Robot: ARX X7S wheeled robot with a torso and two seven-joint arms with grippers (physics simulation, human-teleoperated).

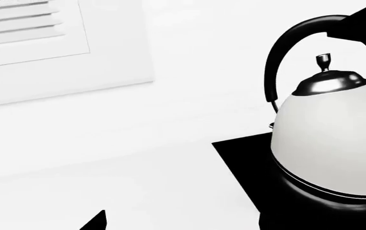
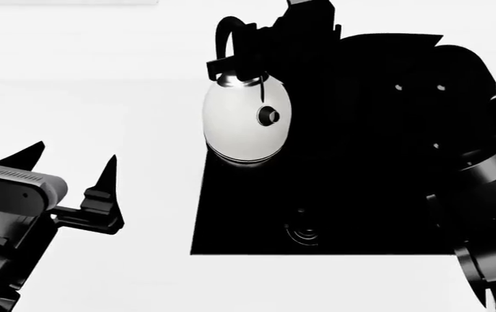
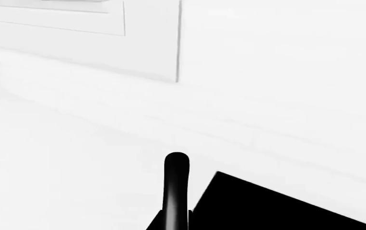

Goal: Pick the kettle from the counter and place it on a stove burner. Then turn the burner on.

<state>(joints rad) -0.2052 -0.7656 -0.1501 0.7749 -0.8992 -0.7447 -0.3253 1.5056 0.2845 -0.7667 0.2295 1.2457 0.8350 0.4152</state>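
The white kettle [image 2: 246, 123] sits upper centre in the head view, over the far left corner of the black cooktop [image 2: 335, 214]. The right gripper [image 2: 304, 29] clamps its arched handle from above, lowering it. The left gripper [image 2: 70, 175] waits lower left, jaws apart.

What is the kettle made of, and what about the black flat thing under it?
The kettle body looks like smooth white enamel or painted metal, softly shaded. Its lid looks like shiny dark metal, since it shows bright glints. The handle looks like matte black plastic, perhaps. The cooktop looks like black glass, perhaps: it is flat and plain black.
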